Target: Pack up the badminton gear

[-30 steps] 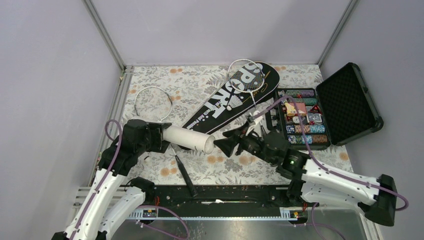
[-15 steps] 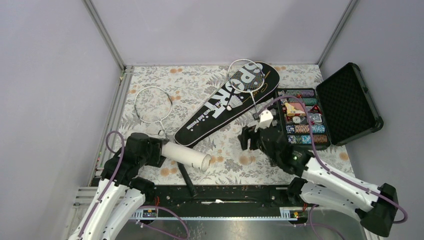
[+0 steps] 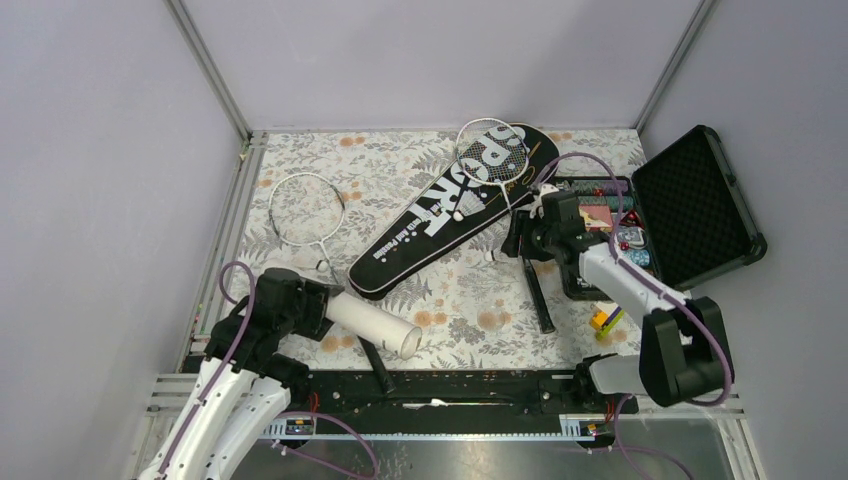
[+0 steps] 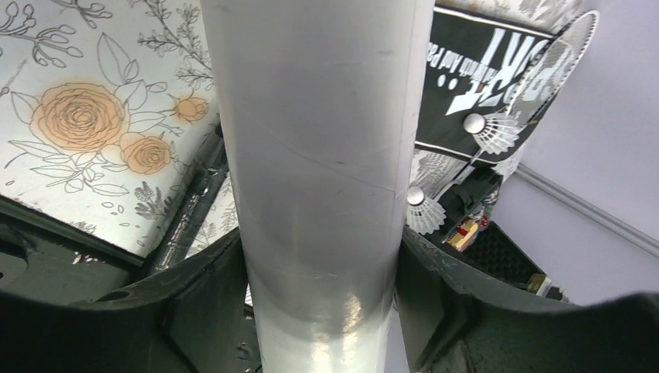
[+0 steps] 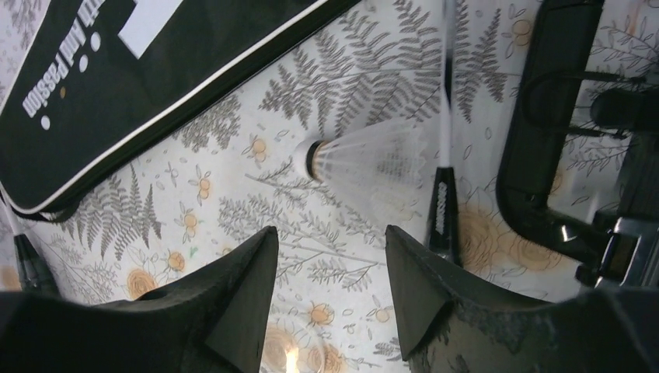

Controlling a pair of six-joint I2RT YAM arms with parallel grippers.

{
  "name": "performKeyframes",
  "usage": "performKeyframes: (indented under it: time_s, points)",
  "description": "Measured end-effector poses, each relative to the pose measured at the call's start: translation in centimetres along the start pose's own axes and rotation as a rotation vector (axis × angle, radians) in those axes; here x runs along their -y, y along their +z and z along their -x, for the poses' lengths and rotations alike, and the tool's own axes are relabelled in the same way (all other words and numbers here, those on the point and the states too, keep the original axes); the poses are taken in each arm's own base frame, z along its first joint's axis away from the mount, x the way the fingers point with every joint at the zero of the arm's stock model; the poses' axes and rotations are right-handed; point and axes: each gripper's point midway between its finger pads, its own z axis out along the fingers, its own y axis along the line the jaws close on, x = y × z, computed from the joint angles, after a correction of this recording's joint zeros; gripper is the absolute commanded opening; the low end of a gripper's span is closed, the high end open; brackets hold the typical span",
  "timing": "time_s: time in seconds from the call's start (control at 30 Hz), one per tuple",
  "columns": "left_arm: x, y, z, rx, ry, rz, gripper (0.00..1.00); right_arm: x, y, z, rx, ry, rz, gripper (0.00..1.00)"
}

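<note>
The left gripper (image 3: 318, 305) clasps the white cardboard tube (image 3: 380, 327) above the floral table (image 3: 460, 300). The right gripper (image 3: 517, 240) hangs beside the open black case (image 3: 690, 200) — a shuttlecock (image 3: 490, 257) lies just by its tip. One racket (image 3: 490, 155) rests its head on the SPORT bag (image 3: 420, 235); the other racket (image 3: 305, 208) lies well to the left.

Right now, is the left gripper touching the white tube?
Touching. The left wrist view shows the white tube squeezed between both fingers of the left gripper, no gap on either side.
</note>
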Motion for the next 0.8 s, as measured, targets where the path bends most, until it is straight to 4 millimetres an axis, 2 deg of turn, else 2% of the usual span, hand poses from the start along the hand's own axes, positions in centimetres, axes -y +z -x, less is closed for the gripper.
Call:
performKeyframes:
  time_s: [0.17, 0.3, 0.33, 0.43, 0.5, 0.57, 0.67, 0.8]
  points:
    - [-0.7, 0.3, -0.4, -0.021, 0.007, 0.024, 0.29, 1.3, 1.7, 0.8, -0.058, 0.071, 0.027, 0.60]
    - [-0.8, 0.3, -0.4, -0.023, 0.016, 0.028, 0.29, 1.3, 3.1, 0.3, -0.104, 0.087, 0.072, 0.54]
    - [-0.8, 0.2, -0.4, -0.023, 0.016, 0.027, 0.29, 1.1, 3.4, -0.1, -0.119, 0.089, 0.086, 0.49]
    - [-0.7, 0.1, -0.4, -0.022, 0.016, 0.022, 0.28, 1.1, 3.9, -0.7, -0.145, 0.085, 0.100, 0.20]
    - [-0.8, -0.1, -0.4, -0.021, 0.016, 0.027, 0.28, 1.3, 4.0, -0.7, -0.147, 0.086, 0.100, 0.09]
    - [-0.9, -0.3, -0.3, -0.019, 0.016, 0.035, 0.28, 1.2, 4.1, -0.3, -0.128, 0.085, 0.106, 0.01]
    - [-0.6, -1.0, -0.1, -0.008, 0.013, 0.042, 0.28, 0.3, 3.3, 0.5, -0.079, 0.084, 0.150, 0.00]
    - [0.4, -2.2, 0.3, 0.011, -0.012, 0.036, 0.28, -2.2, 0.3, 1.6, 0.015, 0.095, 0.260, 0.00]
